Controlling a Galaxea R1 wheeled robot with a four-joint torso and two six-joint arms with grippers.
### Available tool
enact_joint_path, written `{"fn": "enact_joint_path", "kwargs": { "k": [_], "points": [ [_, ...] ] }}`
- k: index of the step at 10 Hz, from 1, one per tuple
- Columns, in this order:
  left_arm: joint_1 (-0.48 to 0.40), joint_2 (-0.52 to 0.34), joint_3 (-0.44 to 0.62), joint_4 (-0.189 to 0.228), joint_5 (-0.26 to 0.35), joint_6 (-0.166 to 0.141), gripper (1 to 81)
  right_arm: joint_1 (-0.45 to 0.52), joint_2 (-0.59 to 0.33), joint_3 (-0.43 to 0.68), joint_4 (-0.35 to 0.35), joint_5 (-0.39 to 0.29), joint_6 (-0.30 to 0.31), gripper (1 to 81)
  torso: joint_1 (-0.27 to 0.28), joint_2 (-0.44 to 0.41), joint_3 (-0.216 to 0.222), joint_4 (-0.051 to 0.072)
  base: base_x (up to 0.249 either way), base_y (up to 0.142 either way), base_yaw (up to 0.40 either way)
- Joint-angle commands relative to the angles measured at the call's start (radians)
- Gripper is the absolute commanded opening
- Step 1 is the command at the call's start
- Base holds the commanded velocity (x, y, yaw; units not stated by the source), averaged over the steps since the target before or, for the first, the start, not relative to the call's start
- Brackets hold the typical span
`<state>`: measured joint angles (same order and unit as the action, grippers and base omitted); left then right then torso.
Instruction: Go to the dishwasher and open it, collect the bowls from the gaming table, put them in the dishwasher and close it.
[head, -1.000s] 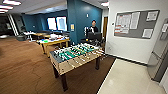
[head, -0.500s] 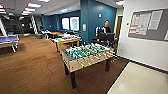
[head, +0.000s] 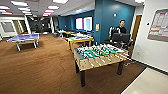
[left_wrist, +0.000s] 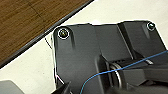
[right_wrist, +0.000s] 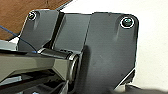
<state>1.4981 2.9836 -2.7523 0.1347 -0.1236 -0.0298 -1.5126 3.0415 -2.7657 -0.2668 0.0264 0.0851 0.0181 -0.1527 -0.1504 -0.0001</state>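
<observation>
While neither claw's opening can be told, the gaming table (head: 80, 40) stands beyond the foosball table (head: 100, 55).

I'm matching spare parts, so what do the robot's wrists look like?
Both wrists carry a wide dark grey plate with rounded corners and a round, light-ringed fitting at each top corner. A jointed bar with a silvery ring sits beside it, and a thin blue cable crosses.

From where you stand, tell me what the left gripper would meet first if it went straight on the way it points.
Probably the pale floor below it, beside the brown carpet; depth is unclear.
</observation>
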Motion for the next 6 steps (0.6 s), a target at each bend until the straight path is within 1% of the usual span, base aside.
{"fn": "enact_joint_path", "kwargs": {
  "k": [1,6],
  "points": [
    [-0.048,-0.009,-0.006,0.01,0.047,0.002,81.1,0.056,0.001,0.005,-0.011,-0.049,-0.004,81.1,0.0,0.0,0.0,0.0,0.0,0.0,0.356],
    [-0.048,-0.004,-0.006,0.008,0.058,0.002,81.1,0.054,-0.002,0.005,-0.012,-0.049,-0.004,81.1,0.0,0.0,0.0,0.0,0.0,0.0,0.351]
  ]
}}
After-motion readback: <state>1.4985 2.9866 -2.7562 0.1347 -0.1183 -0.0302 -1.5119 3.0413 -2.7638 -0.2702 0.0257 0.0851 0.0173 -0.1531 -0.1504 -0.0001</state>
